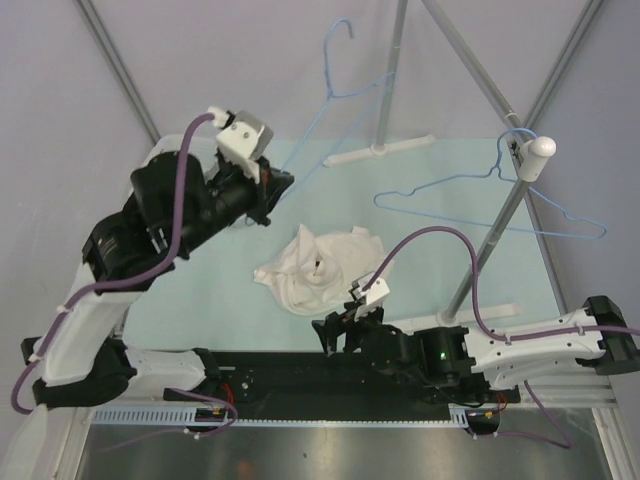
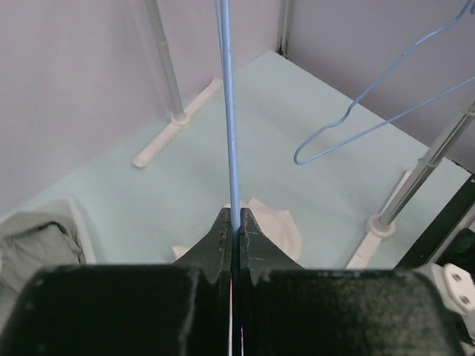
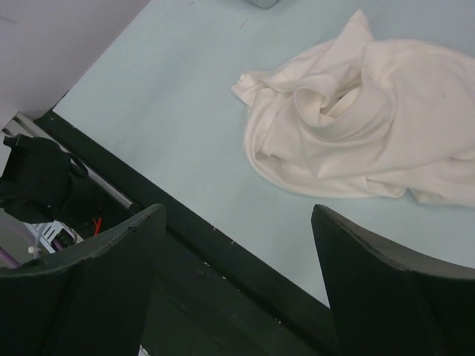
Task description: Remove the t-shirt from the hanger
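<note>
A pale-rimmed bin [image 2: 74, 222] holding crumpled grey fabric is glimpsed at the table's left edge in the left wrist view, though little of it can be made out. The white t-shirt [image 1: 320, 265] is found off the hanger, crumpled on the pale green table [image 1: 230, 300] near its middle, with its long axis laid roughly left to right. The left gripper [image 2: 235, 233] is clamped shut on the wire of the raised blue hanger [image 2: 228, 111], while the right gripper [image 3: 237, 215] is spread wide and empty, just short of the t-shirt by the near edge.
</note>
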Motion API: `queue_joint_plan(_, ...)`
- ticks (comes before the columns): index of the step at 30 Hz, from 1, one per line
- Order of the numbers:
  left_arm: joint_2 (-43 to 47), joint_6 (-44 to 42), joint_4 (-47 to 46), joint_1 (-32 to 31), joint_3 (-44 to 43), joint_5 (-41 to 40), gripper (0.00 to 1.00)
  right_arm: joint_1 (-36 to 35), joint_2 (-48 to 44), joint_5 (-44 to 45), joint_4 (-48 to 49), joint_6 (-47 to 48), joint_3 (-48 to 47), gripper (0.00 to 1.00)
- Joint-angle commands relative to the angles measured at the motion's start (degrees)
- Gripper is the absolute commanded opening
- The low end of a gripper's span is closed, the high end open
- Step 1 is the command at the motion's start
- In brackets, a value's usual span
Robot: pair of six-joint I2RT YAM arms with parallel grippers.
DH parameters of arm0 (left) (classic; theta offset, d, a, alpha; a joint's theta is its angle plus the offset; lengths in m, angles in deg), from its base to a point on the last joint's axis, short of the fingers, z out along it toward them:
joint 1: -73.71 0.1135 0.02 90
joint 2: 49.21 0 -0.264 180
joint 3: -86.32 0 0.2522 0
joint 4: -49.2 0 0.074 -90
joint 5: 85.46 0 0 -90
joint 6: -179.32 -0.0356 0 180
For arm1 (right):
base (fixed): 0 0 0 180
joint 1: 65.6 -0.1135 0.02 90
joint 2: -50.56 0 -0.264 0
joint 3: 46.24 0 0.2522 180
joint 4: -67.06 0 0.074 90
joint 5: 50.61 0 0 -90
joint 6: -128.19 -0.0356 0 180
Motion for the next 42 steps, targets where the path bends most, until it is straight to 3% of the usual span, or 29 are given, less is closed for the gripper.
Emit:
queue_joint_plan(1,-6.91,-9.02,0.35,7.18,-10.98,21.75,0.0,-2.48,-0.92,7.85,-1.46,-0.8,-3.34,0.84)
queue_joint_plan(3,-10.35,-11.73,3.07,8.78,-16.09,28.08,0.0,-2.65,-1.09,8.55,-2.17,-0.45,-3.87,0.84)
queue_joint_plan(4,-12.63,-12.8,3.52,9.48,-16.9,33.77,0.0,-2.74,-1.27,8.73,-2.26,-0.19,-4.31,0.84)
queue_joint_plan(7,-15.27,-16.14,3.35,10.1,-18.05,40.82,0.0,-2.66,-1.62,9.61,-3.23,-0.01,-5.01,0.84)
queue_joint_plan(20,-26.08,-21.15,-2.62,10.28,-21.92,55.78,0.0,-2.83,-3.64,11.81,-5.17,-1.33,-5.37,0.84)
queue_joint_plan(37,-33.13,-22.13,-4.91,10.28,-22.01,57.9,0.0,-2.74,-4.09,12.78,-7.71,-2.47,-6.68,0.83)
queue_joint_plan(42,-31.9,-22.13,-5.52,10.37,-18.16,58.44,0.01,-2.83,-3.91,13.39,-9.12,-4.05,-6.6,0.83)
